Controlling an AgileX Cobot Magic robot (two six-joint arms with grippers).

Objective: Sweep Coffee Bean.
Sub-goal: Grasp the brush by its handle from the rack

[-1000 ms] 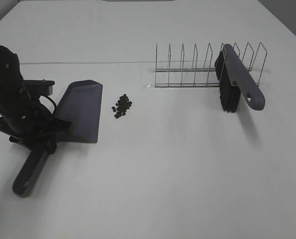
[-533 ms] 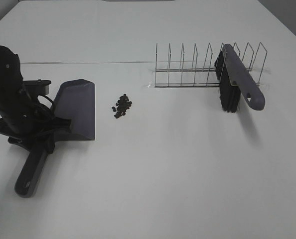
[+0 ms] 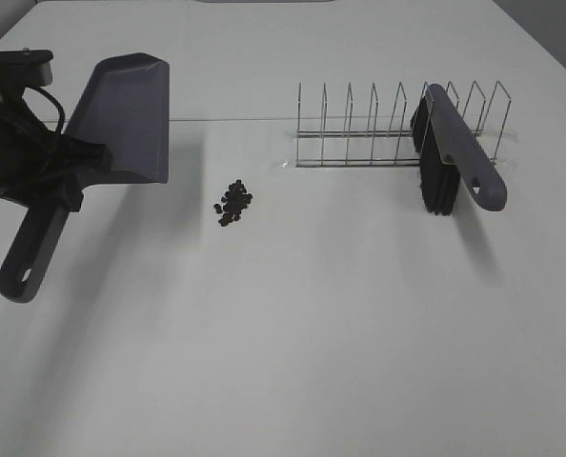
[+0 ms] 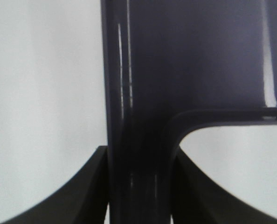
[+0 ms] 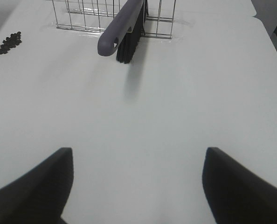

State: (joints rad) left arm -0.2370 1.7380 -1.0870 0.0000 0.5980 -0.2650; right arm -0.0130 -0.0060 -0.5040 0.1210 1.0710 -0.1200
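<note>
A grey-purple dustpan [image 3: 126,114] hangs above the table at the left, its handle [image 3: 30,252] pointing toward the near edge. My left gripper [image 3: 62,176] is shut on the handle just behind the pan. In the left wrist view the handle [image 4: 138,140] runs between the dark fingers [image 4: 82,191]. The coffee bean cluster [image 3: 232,203] lies on the white table to the right of the pan, apart from it, and shows far off in the right wrist view [image 5: 8,43]. My right gripper [image 5: 138,163] stands open over bare table, holding nothing; the high view does not show it.
A wire rack [image 3: 378,129] stands at the back right. A grey-handled brush [image 3: 454,157] with black bristles leans in its right end, also seen in the right wrist view [image 5: 122,28]. A seam crosses the table [image 3: 359,314] behind the beans.
The left arm has lifted the dustpan off the table and carried it up and toward the far left. Beans, rack and brush have stayed put.
</note>
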